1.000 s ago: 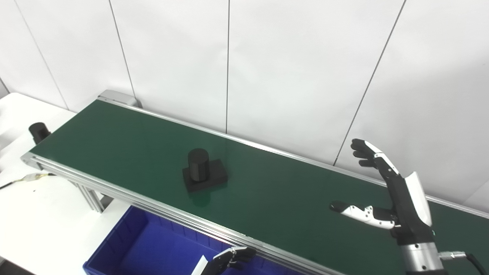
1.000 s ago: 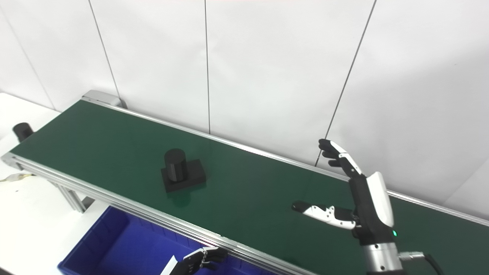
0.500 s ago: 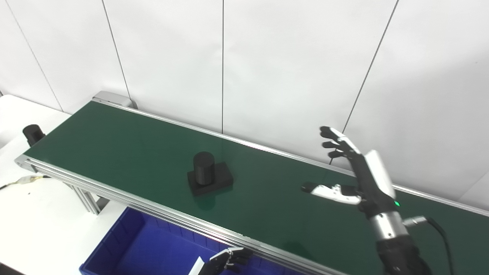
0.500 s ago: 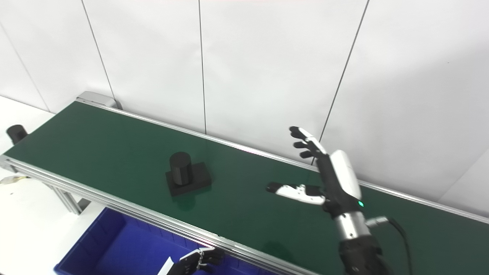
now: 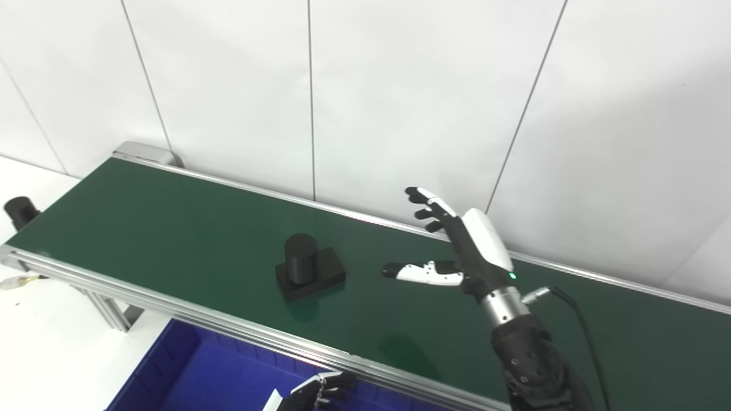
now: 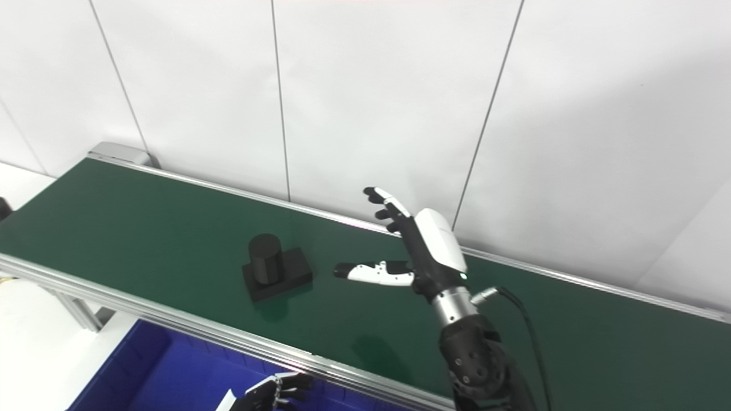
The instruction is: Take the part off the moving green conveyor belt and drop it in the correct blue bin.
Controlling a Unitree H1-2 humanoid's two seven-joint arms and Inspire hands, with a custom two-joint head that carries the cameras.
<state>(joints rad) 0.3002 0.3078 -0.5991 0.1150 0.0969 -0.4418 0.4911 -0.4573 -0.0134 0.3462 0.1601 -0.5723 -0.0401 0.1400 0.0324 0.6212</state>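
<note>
Part (image 5: 308,266) is on the green conveyor belt (image 5: 171,228), roughly mid-belt, closer to the near rail than the far one. It's black: a flat rectangular base with an upright cylinder on its left portion. It's sitting flat, nothing touching it.

My right hand (image 5: 457,251) is above the belt, to the right of the part, clear gap between them. Fingers (image 5: 425,205) are spread and released, pointing up and away toward the wall; thumb sticks out sideways toward the part, tip near it but not in contact. Holding nothing. I see a green LED lit at the wrist, and a cable running off the forearm to the right. The hand's shadow falls on the belt below it.

My left hand (image 6: 268,394) is low at the bottom edge, in front of the near rail, over the blue bin (image 5: 188,371). Only its curled dark fingers show, and something white sits right beside them. Can't tell if it's clenched or grasping anything; too much is cropped.

Blue bin sits below the belt's near rail, partly cut off by the frame; only one bin visible from here.

A small black cylinder (image 5: 20,208) stands on the white desk (image 5: 51,348) past the belt's left end. Wall behind is white panels.
</note>
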